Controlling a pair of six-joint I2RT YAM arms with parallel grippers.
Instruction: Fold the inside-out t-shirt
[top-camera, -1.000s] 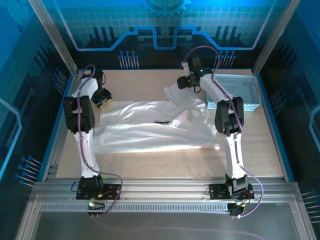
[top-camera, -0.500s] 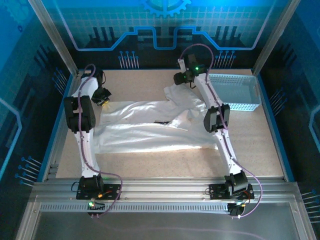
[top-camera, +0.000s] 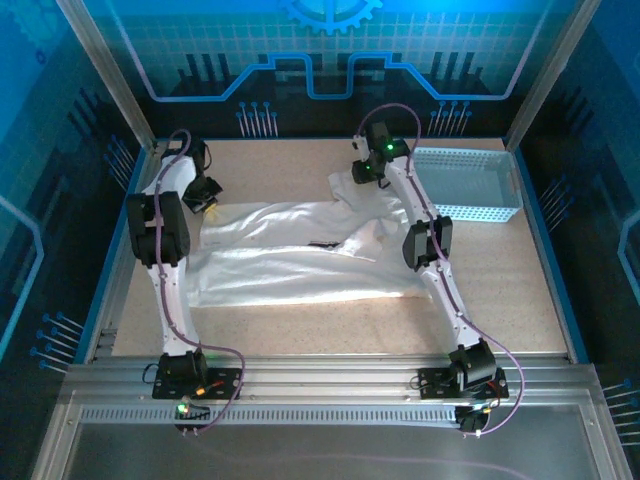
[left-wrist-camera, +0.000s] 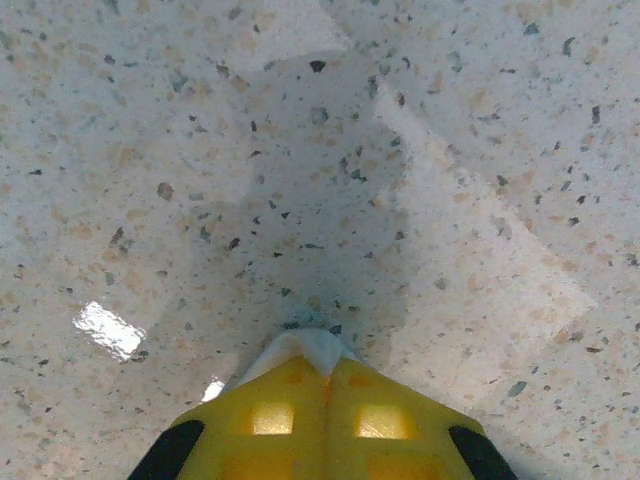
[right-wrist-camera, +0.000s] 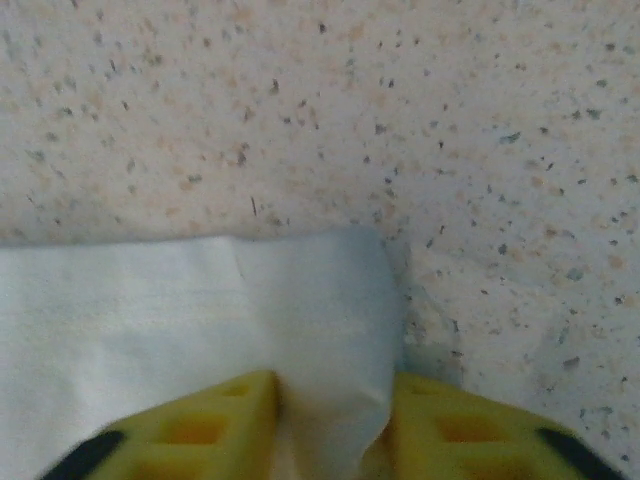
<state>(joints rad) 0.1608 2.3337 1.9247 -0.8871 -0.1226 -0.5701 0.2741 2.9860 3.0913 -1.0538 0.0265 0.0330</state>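
The inside-out t-shirt (top-camera: 300, 255) lies spread and rumpled across the middle of the table, with a small dark mark (top-camera: 322, 244) near its centre. My left gripper (top-camera: 207, 197) is at the shirt's far left corner. In the left wrist view it (left-wrist-camera: 325, 365) is shut, and a small peak of white cloth (left-wrist-camera: 305, 345) pokes out from its yellow tips. My right gripper (top-camera: 358, 175) is at the shirt's far right edge. Its yellow fingers (right-wrist-camera: 335, 400) press on both sides of a bunched fold of white cloth (right-wrist-camera: 250, 300).
A light blue perforated basket (top-camera: 480, 213) stands at the back right, just right of the right arm. Bare speckled tabletop (top-camera: 280, 165) runs behind the shirt and in front of it (top-camera: 330, 325). Metal frame posts and a rail border the table.
My right arm has come down onto the shirt's far edge, and its fingers have closed in on the cloth. My left gripper has shut on the shirt's corner.
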